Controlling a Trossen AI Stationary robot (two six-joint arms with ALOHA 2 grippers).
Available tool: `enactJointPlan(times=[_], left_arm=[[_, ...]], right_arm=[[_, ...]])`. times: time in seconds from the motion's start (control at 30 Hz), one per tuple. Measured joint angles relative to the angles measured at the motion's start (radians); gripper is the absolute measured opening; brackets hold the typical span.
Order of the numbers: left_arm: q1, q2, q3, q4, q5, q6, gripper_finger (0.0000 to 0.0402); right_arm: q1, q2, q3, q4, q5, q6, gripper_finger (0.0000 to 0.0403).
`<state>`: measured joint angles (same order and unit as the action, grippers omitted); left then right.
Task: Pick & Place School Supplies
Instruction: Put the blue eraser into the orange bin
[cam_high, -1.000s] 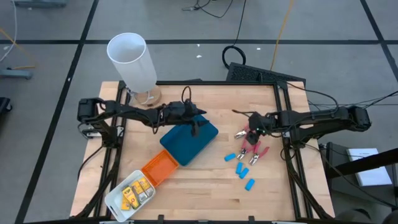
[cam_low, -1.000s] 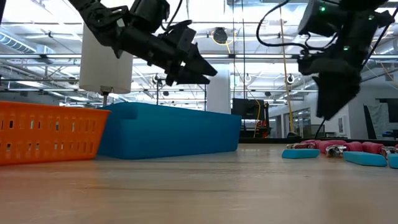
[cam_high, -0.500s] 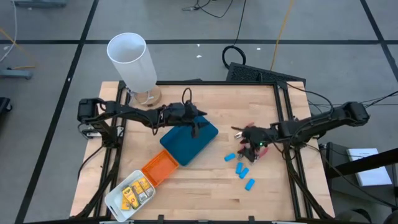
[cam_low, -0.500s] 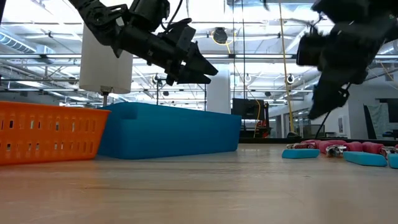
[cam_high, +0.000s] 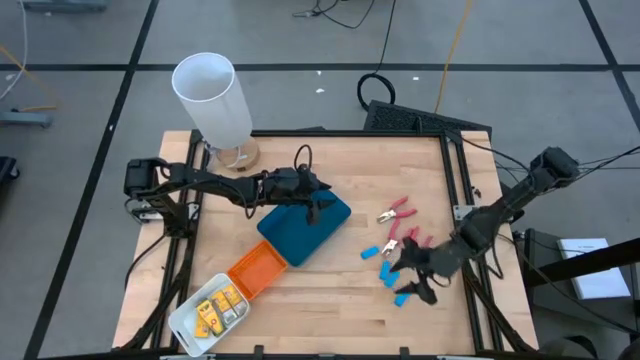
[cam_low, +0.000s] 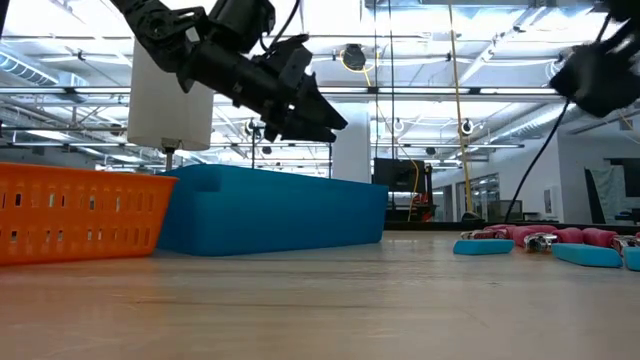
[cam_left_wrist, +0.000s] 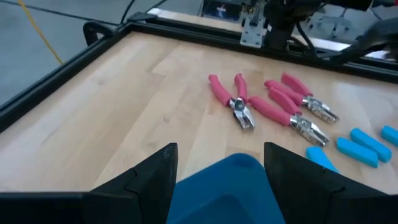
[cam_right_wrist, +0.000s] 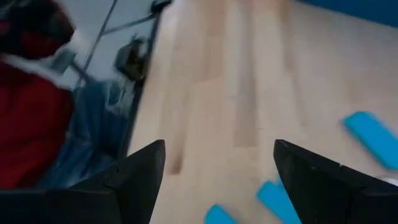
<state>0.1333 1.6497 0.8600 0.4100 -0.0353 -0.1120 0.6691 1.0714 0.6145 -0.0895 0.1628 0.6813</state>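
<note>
Reaching with right gripper (cam_high: 418, 282), jaws released, over blue pieces (cam_high: 389, 272) near bench's right edge; best centred on one piece. Left gripper (cam_high: 312, 200), released, above teal tray (cam_high: 322, 228).

Desk (cam_high: 340, 290): pale wood planks, visible grain, smooth satin finish, black metal frame at edges. Three pliers (cam_left_wrist: 239, 102): pink rubbery matt handle sleeves, bright shiny bare-metal heads. Light-blue pieces (cam_left_wrist: 357, 152): smooth matt plastic look. Teal tray (cam_low: 280, 208): smooth plastic, slight sheen, rounded corners. Orange tray (cam_low: 75, 212): plastic, slotted grid wall. White tray (cam_high: 195, 322): plain plastic; yellow pieces (cam_high: 220, 303) inside, material cannot tell. White cylinder (cam_high: 212, 100): matt, smooth, on a round wooden base. Left gripper (cam_left_wrist: 217, 186) and right gripper (cam_right_wrist: 217, 186): fingers matt black plastic, faceted. Floor: grey, matt, dark seam lines.
</note>
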Motion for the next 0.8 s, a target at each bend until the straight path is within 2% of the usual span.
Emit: enactJointPlan(times=[0.13,0.23,0.37,0.47,0.63,0.8], left_arm=[[0.000,0.000,0.000,0.006,0.000,0.000,0.0244],[0.000,0.000,0.000,0.011,0.000,-0.018,0.0244],[-0.005,0.000,0.000,0.011,0.000,-0.086,0.0243],[-0.005,0.000,0.000,0.010,0.000,-0.109,0.0243],[-0.005,0.000,0.000,0.008,0.000,-0.138,0.0244],[-0.006,0.000,0.000,0.005,0.000,-0.138,0.0244]], right_arm=[[0.075,0.079,0.040,-0.005,-0.001,-0.072,0.0290],[0.106,0.147,0.074,-0.077,-0.007,-0.134,0.0290],[0.113,0.237,0.084,-0.200,-0.022,-0.152,0.0290],[0.112,0.304,0.084,-0.251,-0.074,-0.152,0.0290],[0.112,0.385,0.083,-0.232,-0.089,-0.220,0.0290],[0.112,0.409,0.085,-0.230,-0.078,-0.266,0.0290]])
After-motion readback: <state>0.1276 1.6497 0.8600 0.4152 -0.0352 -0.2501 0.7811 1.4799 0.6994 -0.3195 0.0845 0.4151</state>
